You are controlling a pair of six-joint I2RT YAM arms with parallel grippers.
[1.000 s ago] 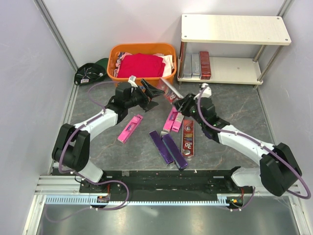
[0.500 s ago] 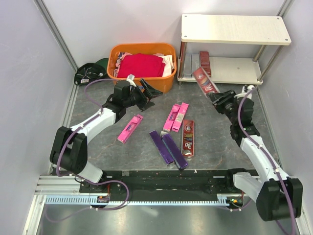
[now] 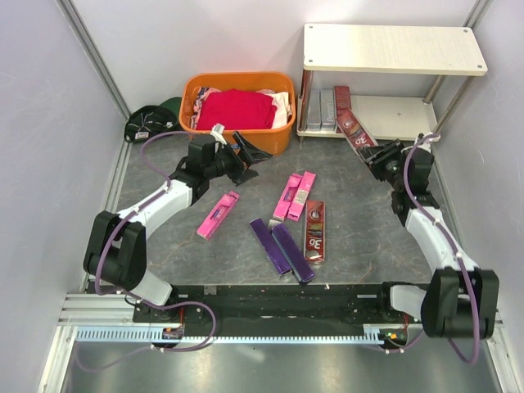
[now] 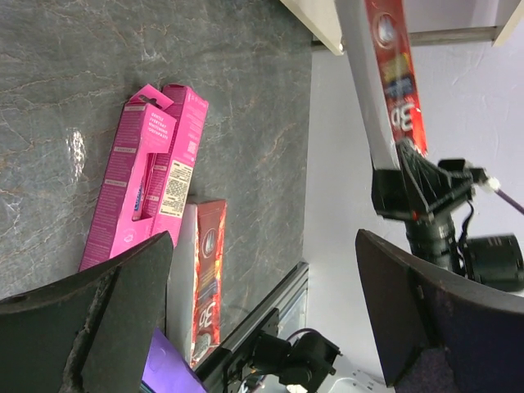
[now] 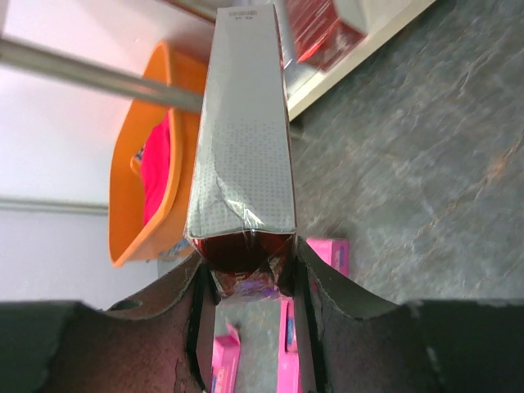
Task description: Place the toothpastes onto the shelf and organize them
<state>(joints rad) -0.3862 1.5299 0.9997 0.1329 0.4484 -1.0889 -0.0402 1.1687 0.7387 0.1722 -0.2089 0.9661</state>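
As right pincer [image 5: 246,266] grips toothpaste [image 5: 241,139], end hidden

- The shelf [image 3: 393,49] stands at the far right. Its lower board carries two silver boxes [image 3: 319,106] and a dark red box [image 3: 342,97], side by side at its left end.
- The right gripper [image 3: 375,151] clamps a red box [image 3: 356,131], which is tilted with its far end at the lower board's front edge.
- The left gripper [image 3: 258,162] hangs with jaws wide, just in front of the orange basket [image 3: 196,82], which holds a red cloth [image 3: 237,109].
- On the table [image 3: 377,229] lie a lone pink box [image 3: 219,214], a pink pair [image 3: 295,195], two purple boxes [image 3: 281,250] and a third red box [image 3: 314,231].
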